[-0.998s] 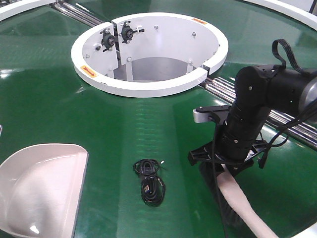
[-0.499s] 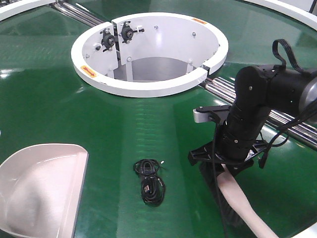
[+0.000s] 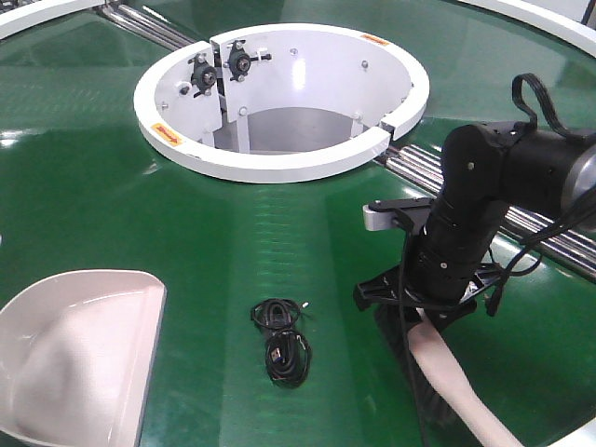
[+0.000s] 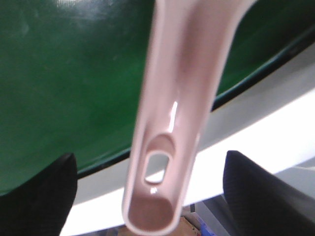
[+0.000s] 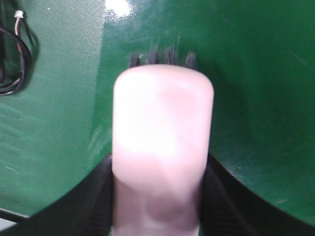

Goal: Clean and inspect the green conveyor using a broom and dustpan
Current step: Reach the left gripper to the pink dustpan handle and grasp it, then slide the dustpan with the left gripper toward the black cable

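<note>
The green conveyor (image 3: 112,186) fills the front view. The beige dustpan (image 3: 74,345) lies on it at the lower left. In the left wrist view its slim handle (image 4: 167,123), with a hole near the end, runs between the jaws of my left gripper (image 4: 152,196). The jaws stand wide apart with gaps on both sides of the handle. My right gripper (image 3: 424,298) is shut on the broom (image 3: 447,368) at the lower right. The broom's dark bristles rest on the belt. In the right wrist view the broom head (image 5: 162,128) sits clamped between the fingers of the right gripper (image 5: 157,196).
A coiled black cable (image 3: 279,340) lies on the belt between dustpan and broom; it also shows in the right wrist view (image 5: 12,59). The white circular rim (image 3: 279,163) surrounds the central hole. Steel roller strips (image 3: 549,237) run behind the right arm. The white outer edge (image 4: 275,128) is under the dustpan handle.
</note>
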Tool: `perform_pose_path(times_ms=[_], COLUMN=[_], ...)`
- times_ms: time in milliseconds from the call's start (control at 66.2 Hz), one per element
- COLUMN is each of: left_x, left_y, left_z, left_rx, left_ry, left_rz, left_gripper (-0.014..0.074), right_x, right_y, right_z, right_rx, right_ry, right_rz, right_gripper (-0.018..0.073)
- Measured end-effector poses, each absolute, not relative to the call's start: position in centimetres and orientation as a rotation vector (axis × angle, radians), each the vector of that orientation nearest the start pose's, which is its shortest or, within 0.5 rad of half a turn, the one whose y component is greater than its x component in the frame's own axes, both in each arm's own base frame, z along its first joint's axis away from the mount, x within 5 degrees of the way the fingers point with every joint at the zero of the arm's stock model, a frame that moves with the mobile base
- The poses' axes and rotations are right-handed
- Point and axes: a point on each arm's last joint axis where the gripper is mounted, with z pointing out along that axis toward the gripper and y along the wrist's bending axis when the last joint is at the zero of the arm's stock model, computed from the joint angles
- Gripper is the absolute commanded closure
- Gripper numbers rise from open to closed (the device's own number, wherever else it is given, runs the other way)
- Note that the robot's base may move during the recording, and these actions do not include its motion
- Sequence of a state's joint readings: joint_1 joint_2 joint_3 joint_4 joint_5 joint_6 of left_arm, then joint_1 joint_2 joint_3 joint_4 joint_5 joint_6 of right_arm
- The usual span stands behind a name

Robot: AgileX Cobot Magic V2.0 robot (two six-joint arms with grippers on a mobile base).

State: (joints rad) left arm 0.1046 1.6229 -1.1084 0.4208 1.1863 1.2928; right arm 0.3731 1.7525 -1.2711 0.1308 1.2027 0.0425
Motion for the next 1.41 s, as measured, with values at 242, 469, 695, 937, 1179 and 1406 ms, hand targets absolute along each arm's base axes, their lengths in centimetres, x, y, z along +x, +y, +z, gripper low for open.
perform_pose_path(times_ms=[242,469,695,937,1179,1406], left_x=[29.4,29.9,29.8,29.5,30.2,30.8], left_y=[6.6,6.7,6.8,6.8,6.2,3.8], left_z=[21.7,20.6,20.4,20.6,22.2,23.2], left_rx=[2.180,2.221,2.242,2.254,2.201,2.213], left_ry=[2.632,2.635,2.652,2.667,2.643,2.554], left_rz=[0.426,0.412,0.401,0.389,0.419,0.431], left_gripper=[0.0038,0.0146,0.0431,0.0622,0.0621,0.0621], right_x=[30.0,30.0,30.0,30.0,30.0,30.0], right_y=[12.9,12.9,12.9,12.9,12.9,12.9], right_z=[22.7,22.7,22.7,22.7,22.7,22.7], right_rx=[-0.448,-0.448,-0.448,-0.448,-0.448,-0.448], right_ry=[3.155,3.155,3.155,3.155,3.155,3.155], right_rz=[0.181,0.181,0.181,0.181,0.181,0.181], right_gripper=[0.0565,0.0565,0.0565,0.0565,0.0565,0.0565])
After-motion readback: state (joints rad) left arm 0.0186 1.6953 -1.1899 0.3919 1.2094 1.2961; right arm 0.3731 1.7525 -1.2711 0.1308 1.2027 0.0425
